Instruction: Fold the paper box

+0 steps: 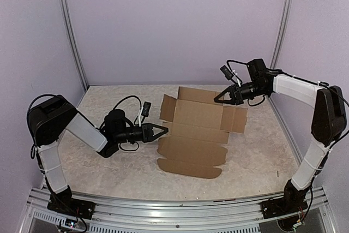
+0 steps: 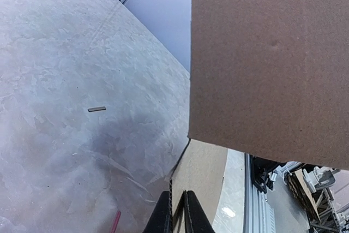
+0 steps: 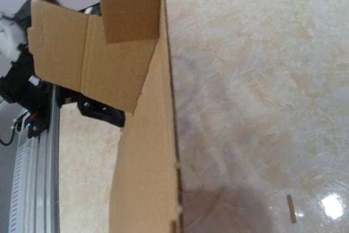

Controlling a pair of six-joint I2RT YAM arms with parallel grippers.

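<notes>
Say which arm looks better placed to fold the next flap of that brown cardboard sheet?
Left, probably: the left gripper is closing at the left edge of the brown cardboard sheet beside a crease. The right gripper is shut by the far edge.

The table [image 1: 109, 173] has a pale, marbled top with a slight sheen. The paper box [image 1: 191, 135], brown cardboard, is held up unfolded over it, some flaps lifted. A small tan sliver [image 2: 97, 109] and a thin red strip [image 2: 115, 222] rest on the bare surface.
</notes>
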